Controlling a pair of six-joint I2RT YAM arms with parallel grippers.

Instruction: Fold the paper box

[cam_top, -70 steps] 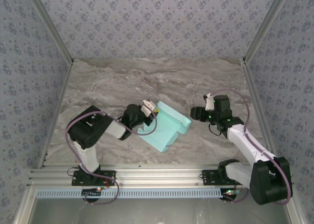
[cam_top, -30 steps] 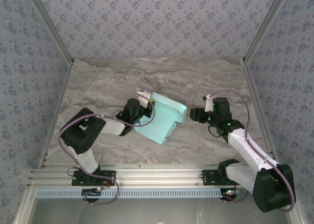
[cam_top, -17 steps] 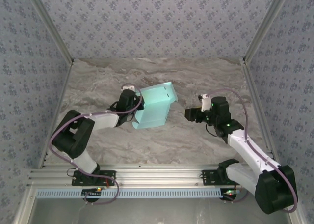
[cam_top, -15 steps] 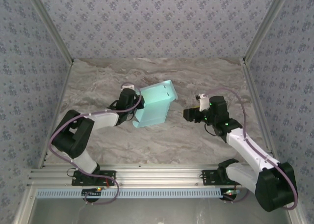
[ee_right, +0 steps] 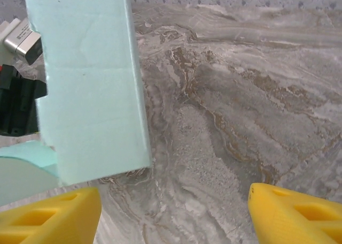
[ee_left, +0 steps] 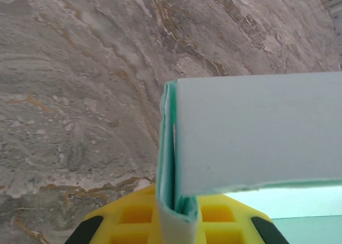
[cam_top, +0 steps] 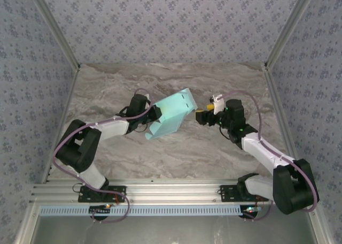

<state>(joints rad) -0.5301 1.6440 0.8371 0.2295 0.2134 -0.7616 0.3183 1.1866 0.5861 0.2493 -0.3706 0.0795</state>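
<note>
Near the table's ctr, the paper box [cam_top: 172, 114] shows as a pale mint card piece, partly folded and held at a tilt. Its far-right corner points toward the back wall and its near-left corner hangs low. Whether that low corner touches the tabletop can't be told.

From the left wrist, the box is a broad flat panel w/ a doubled strip of card running down along its left edge. The left gripper [cam_top: 152, 115] sits at the box's left side, its yellow pads [ee_left: 133, 217] clamped tight on that doubled strip.

The right gripper [cam_top: 202, 115] hovers just right of the box, apparently w/o contact. In its wrist view, its 2 yellow fingers [ee_right: 48, 212] stand wide apart w/ bare tabletop between them, and the box's panel rises above the left-hand one.

Under the box lies a grey-brown marble-look table [cam_top: 176, 158]. Beyond the box, on 3 sides, stand walls [cam_top: 171, 24] covered w/ blue-grey floral paper.
</note>
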